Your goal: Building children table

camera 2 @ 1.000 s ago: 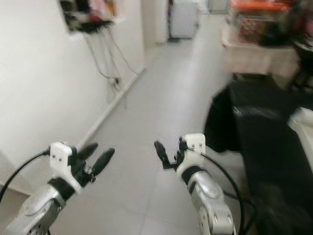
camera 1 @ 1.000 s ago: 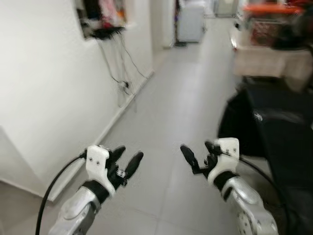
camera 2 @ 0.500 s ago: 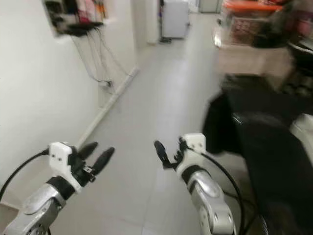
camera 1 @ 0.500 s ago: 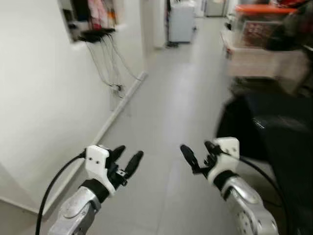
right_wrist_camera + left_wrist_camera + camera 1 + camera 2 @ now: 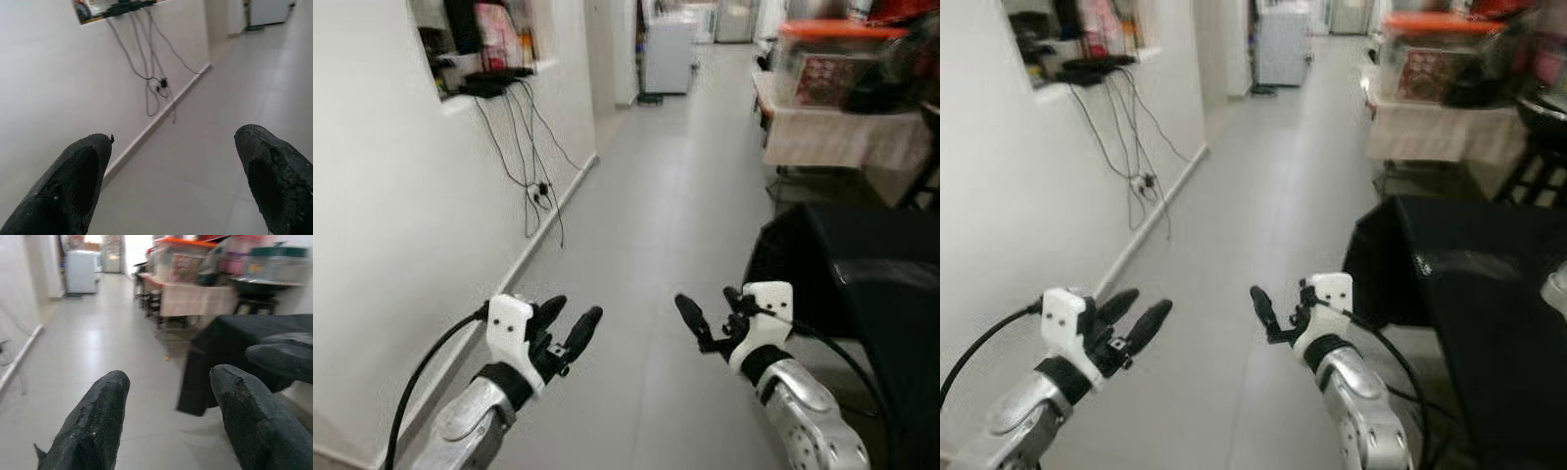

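Left end effector [image 5: 570, 325] and right end effector [image 5: 709, 315] ride forward, fingers apart, empty; corridor floor [image 5: 675, 206] runs straight ahead, a white table part on the black-draped table at the right, neither arm nearer.

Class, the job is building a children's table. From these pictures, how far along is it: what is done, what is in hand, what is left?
Done: nothing visible; a white table part is partly in sight at the right edge. In hand: nothing. The left gripper and right gripper are both held out open and empty over the grey floor of a corridor, white wall on the left, black-draped furniture on the right. Left: apparently the whole build.
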Controlling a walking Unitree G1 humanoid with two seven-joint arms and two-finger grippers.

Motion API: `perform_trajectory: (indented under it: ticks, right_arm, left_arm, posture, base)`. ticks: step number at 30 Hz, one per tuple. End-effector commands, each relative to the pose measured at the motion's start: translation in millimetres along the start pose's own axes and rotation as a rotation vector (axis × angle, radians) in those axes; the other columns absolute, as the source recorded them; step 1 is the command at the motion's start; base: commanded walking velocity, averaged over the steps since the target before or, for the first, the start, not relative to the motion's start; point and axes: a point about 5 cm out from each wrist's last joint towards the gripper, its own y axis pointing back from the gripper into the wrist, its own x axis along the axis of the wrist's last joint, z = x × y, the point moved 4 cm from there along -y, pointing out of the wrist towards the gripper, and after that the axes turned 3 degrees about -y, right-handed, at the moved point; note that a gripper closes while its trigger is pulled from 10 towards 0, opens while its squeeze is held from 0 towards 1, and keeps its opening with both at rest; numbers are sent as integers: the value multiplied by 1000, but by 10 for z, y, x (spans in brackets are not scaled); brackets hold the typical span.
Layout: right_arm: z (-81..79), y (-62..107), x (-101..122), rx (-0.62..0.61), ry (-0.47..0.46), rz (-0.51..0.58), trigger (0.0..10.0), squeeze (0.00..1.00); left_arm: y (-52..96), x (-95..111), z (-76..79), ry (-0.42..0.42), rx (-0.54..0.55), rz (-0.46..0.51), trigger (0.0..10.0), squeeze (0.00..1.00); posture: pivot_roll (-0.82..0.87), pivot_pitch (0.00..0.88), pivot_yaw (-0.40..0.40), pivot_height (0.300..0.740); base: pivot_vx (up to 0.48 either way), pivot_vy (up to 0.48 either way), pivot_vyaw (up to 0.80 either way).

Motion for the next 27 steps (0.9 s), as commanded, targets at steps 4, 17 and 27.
perform_trajectory:
  ticks: [4, 17, 27]
  right_arm:
    - [-16, -7, -9, 11, 9, -12, 10000, 0]
    - [-19, -21, -22, 10, 9, -24, 10000, 0]
    - [-23, -33, -11, 9, 6, -23, 10000, 0]
  left_arm:
    - [-19, 14, 4, 2, -10, 5, 10000, 0]
    - [-30, 15, -3, 2, -13, 6, 10000, 0]
    - [-37, 23, -9, 8, -19, 8, 10000, 0]
  posture:
    - [-10, 0, -16, 740]
    - [-8, 0, -13, 740]
    - [1, 0, -17, 740]
  base:
    - [255, 0, -800]
    - [257, 0, -800]
    - [252, 0, -160]
